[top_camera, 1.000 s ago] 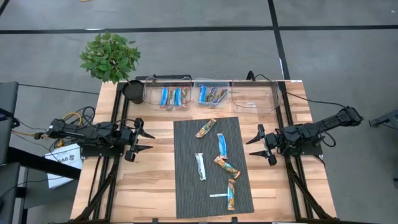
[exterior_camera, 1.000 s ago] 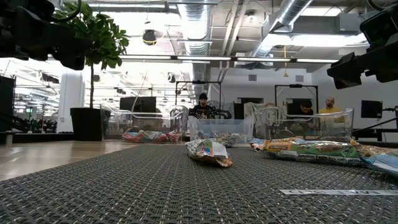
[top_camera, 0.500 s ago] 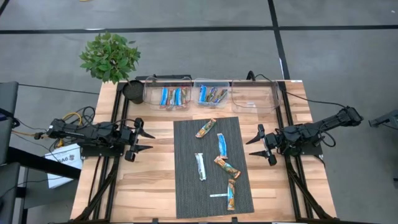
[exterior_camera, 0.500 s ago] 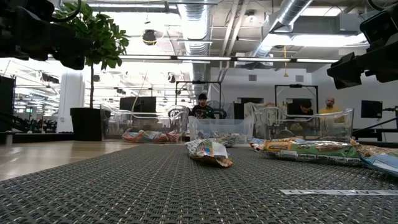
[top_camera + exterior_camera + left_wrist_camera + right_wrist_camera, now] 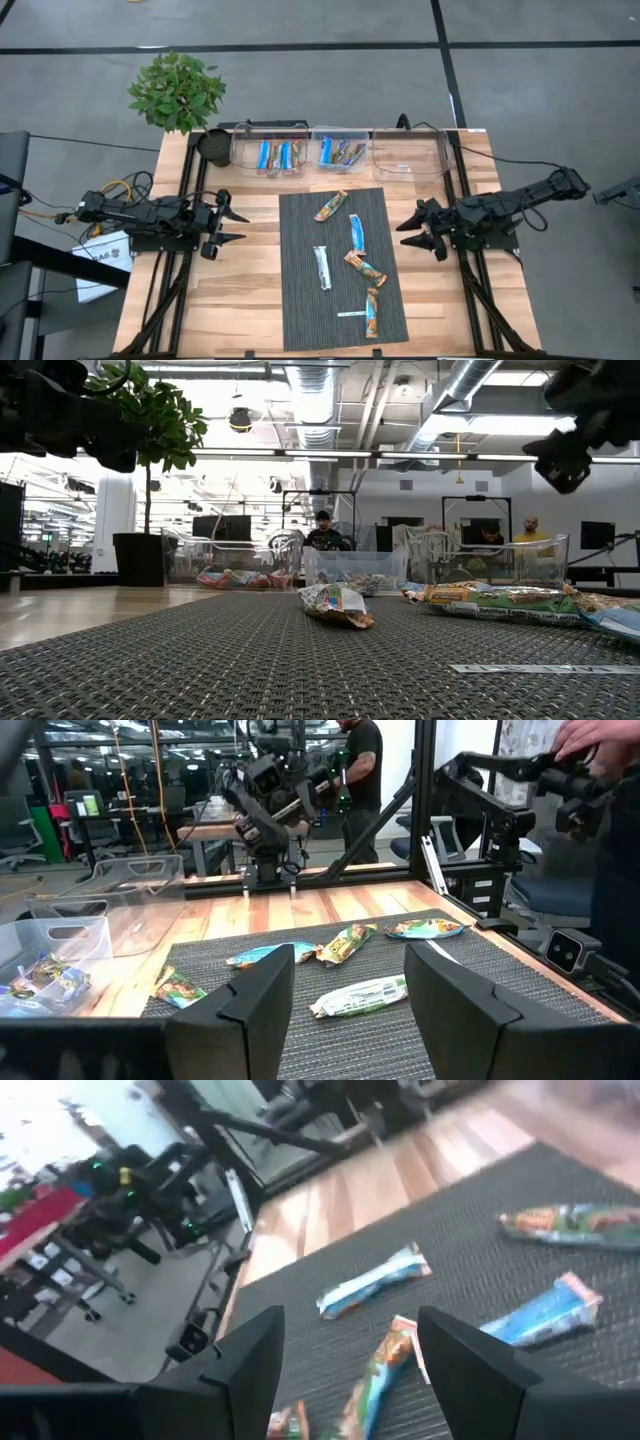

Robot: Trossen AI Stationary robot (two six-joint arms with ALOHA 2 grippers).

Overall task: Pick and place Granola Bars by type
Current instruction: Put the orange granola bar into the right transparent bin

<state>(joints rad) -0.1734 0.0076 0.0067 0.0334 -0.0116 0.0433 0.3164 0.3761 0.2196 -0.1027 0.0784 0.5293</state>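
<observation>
Five shiny wrapped granola bars point(image 5: 351, 260) lie scattered on a dark woven rectangular mat point(image 5: 297, 300) at the middle of a pale wooden slatted table point(image 5: 240, 290); more sit in two of three clear plastic bins point(image 5: 340, 151) along the far edge, the right-hand bin holding none. No wrapper lettering can be read. The left gripper point(image 5: 226, 227) hovers over bare wood left of the mat, fingers spread and empty. The right gripper point(image 5: 412, 233) hangs just off the mat's right edge, fingers apart, holding nothing.
</observation>
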